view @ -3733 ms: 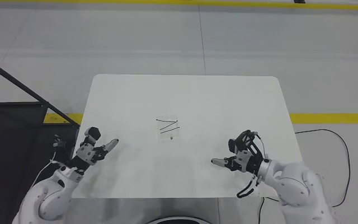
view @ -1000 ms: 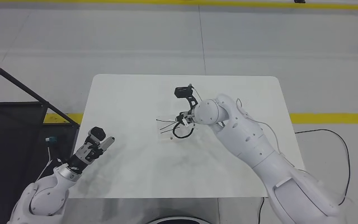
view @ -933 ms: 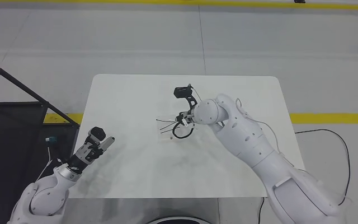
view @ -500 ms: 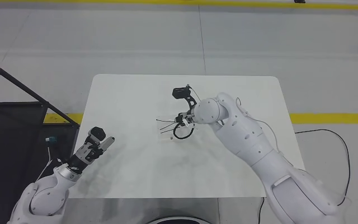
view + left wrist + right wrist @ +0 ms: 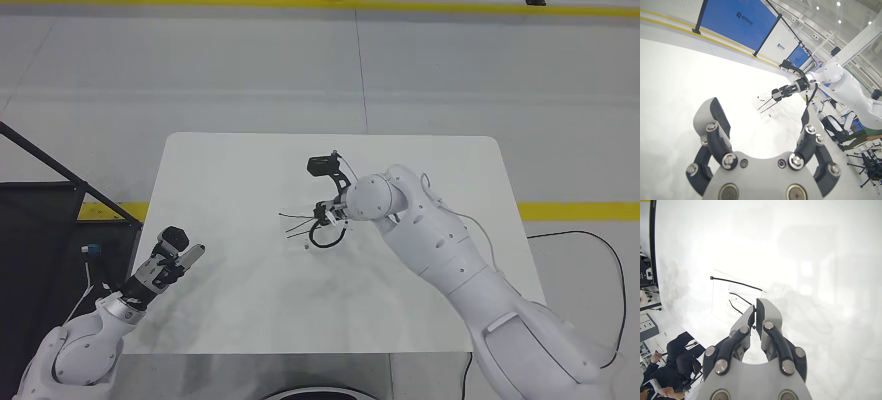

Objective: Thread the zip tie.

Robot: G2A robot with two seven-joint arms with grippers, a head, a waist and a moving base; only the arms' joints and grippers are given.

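My right gripper [image 5: 320, 214] stands over the middle of the white table [image 5: 430, 180], nearly shut on a thin black zip tie [image 5: 739, 298]. Two separate ties stick out past the fingertips, lying on the sheet, only one of them between the fingers. A third black zip tie [image 5: 736, 282] lies flat just beyond, its small square head at one end. In the right wrist view the right gripper [image 5: 755, 306] has its pads nearly shut around the tie. My left gripper [image 5: 762, 117] is open with nothing in it, near the table's front left edge [image 5: 188, 254].
A thin clear sheet [image 5: 714, 298] lies on the table under the zip ties. A small brownish speck [image 5: 769, 115] sits beside them. A black frame and dark panel [image 5: 40, 200] stand off the table's left side.
The right arm has swung from the front right of the table to its middle and nearly shut on the zip tie. Over the last second it only crept slightly left. The left gripper barely shifted.
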